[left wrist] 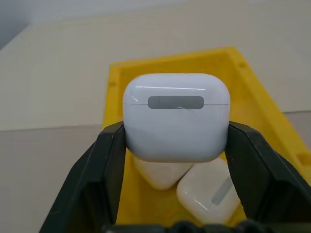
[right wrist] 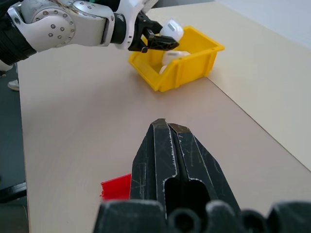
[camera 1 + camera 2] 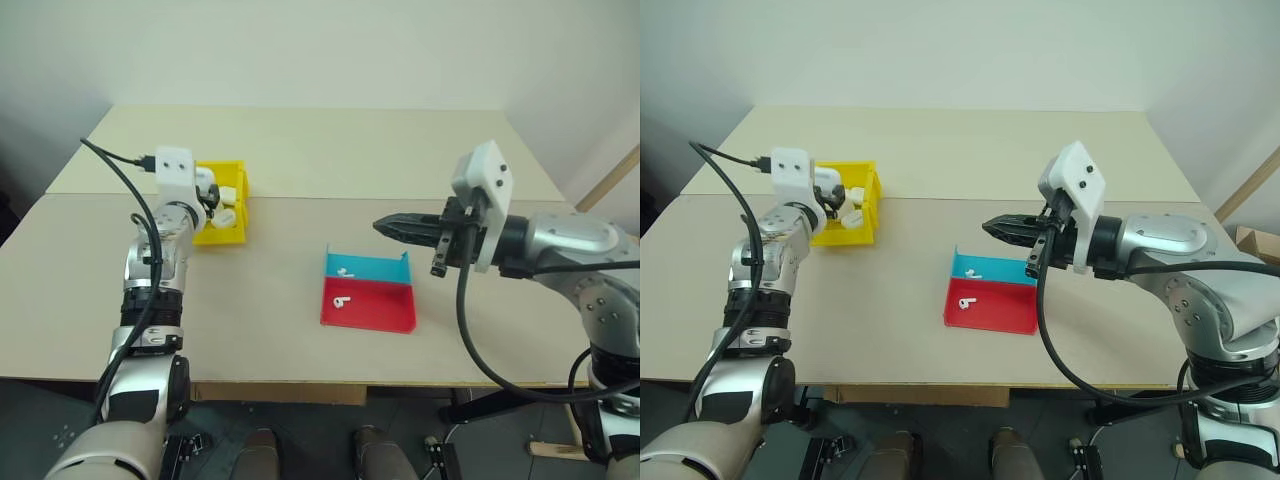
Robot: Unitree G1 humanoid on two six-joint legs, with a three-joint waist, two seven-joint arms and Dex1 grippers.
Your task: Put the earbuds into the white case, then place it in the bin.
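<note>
The left end effector (image 1: 176, 145) pinches the white case (image 1: 176, 116) just above the yellow bin (image 1: 252, 87); letting go off-centre risks it bouncing off the cases below. The right end effector (image 2: 170, 145) is pressed together, empty
</note>
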